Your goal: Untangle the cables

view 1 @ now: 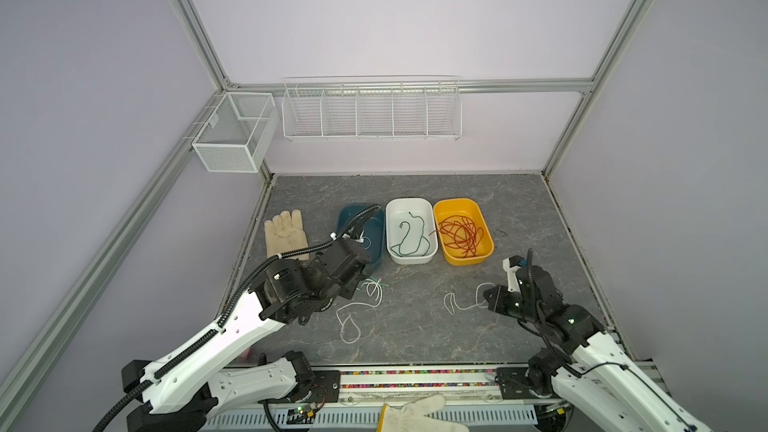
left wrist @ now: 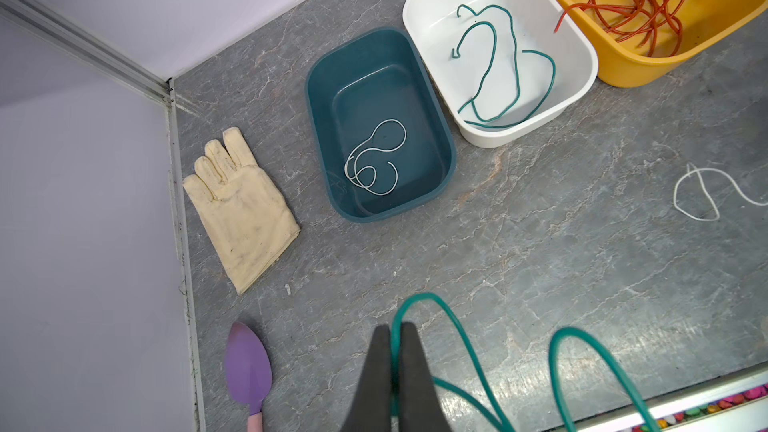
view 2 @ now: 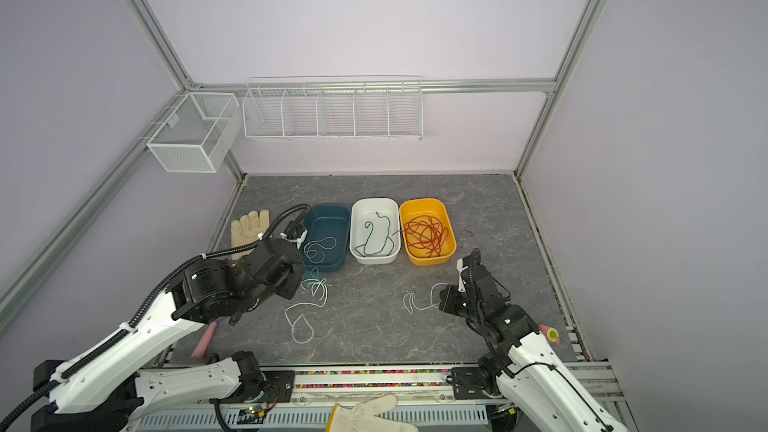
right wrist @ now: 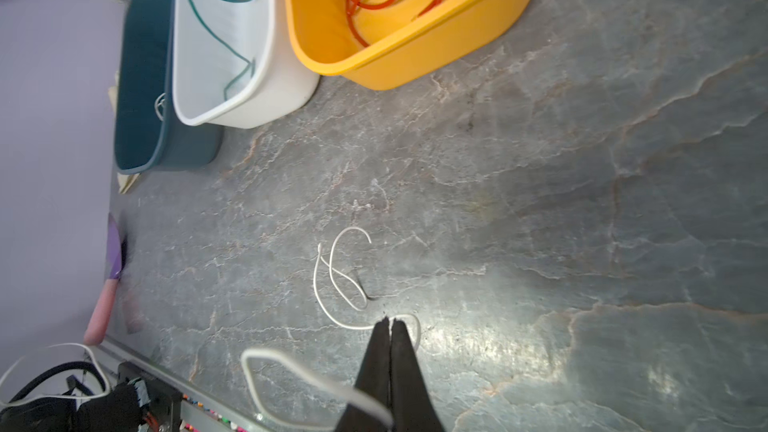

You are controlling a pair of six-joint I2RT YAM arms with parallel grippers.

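Note:
My left gripper (left wrist: 395,328) is shut on a green cable (left wrist: 461,338), which loops away over the grey table. It lies next to a white cable (view 1: 353,317) in front of the blue bin (view 2: 324,267); whether they cross I cannot tell. My right gripper (right wrist: 390,322) is shut on another white cable (right wrist: 332,280), which curls on the table at the right (view 1: 457,304). More cables lie in the bins: red-orange (view 1: 459,234) in the yellow bin (view 1: 469,260), dark green (view 1: 409,234) in the white bin (view 1: 411,260), thin white (view 2: 318,249) in the blue one.
A cream glove (view 1: 286,234) lies left of the bins and a purple trowel (left wrist: 248,363) near the left wall. A second glove (view 1: 419,413) hangs over the front rail. Wire baskets (view 1: 372,110) hang on the back wall.

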